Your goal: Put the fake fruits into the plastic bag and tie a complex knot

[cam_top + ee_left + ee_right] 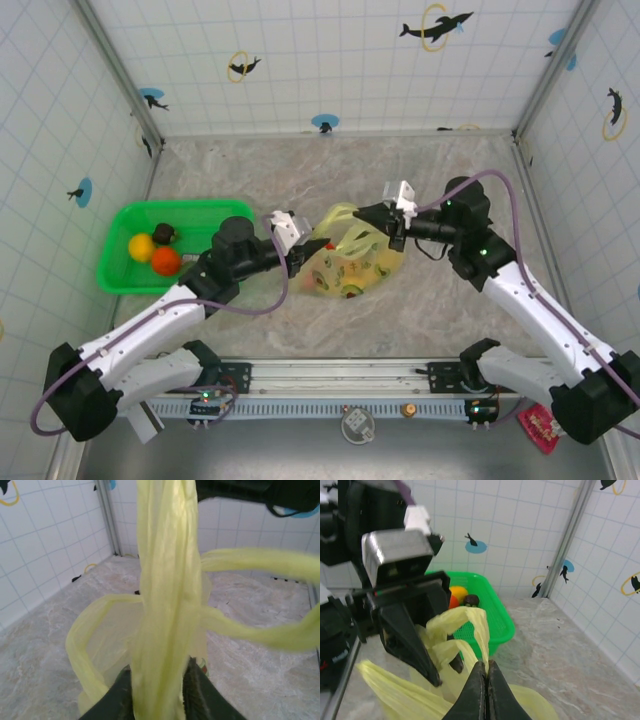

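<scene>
The plastic bag (350, 265) lies mid-table, pale yellow film with small fake fruits (350, 290) showing through it. No knot is in view. My left gripper (300, 250) is at the bag's left. Its jaws stand apart on either side of a bunched band of film (165, 605), with handle loops wrapped loosely round that band. My right gripper (486, 664) is shut on a thin handle strap (485, 625), above the bag's right side (375, 218). Yellow (141, 246), orange (165, 261) and dark brown (163, 234) fruits lie in the basket.
The green mesh basket (120, 215) stands at the left, close behind my left arm. Tiled walls with dolphin stickers close the marble table in on three sides. The two grippers are only a hand's width apart over the bag.
</scene>
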